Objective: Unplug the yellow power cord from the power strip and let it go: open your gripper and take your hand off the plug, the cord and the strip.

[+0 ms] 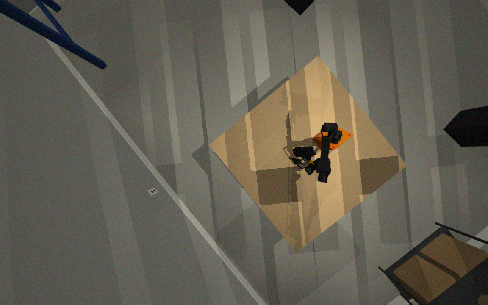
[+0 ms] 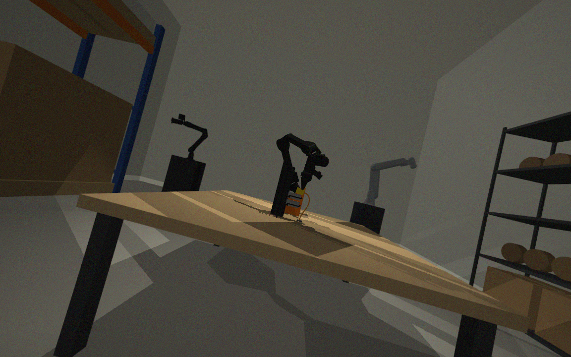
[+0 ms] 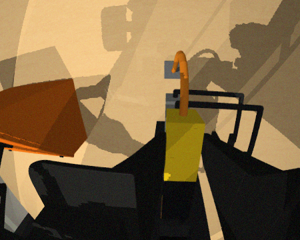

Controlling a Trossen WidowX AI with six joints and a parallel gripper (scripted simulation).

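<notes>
1 claw [image 1: 311, 162] [image 2: 301, 188] [image 3: 183, 139], gripping 1 yellow plug [image 1: 311, 161] [image 2: 300, 191] [image 3: 184, 150]; 1 orange cord [image 2: 308, 202] [image 3: 184, 90] bending from plug.

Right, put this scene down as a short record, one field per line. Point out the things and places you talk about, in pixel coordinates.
gripper: fingers shut on the plug, gripper [image 1: 312, 163] [image 2: 302, 187] [image 3: 183, 139]
plug: yellow plug [image 1: 311, 161] [image 2: 300, 191] [image 3: 184, 153], between the fingers
cord: orange, curving from the plug's end, cord [image 2: 308, 202] [image 3: 184, 93]
strip: dark, upright, beside the plug, strip [image 1: 303, 151] [image 2: 281, 195] [image 3: 93, 187]
plug seated in strip: cannot tell
release: not yet done
</notes>
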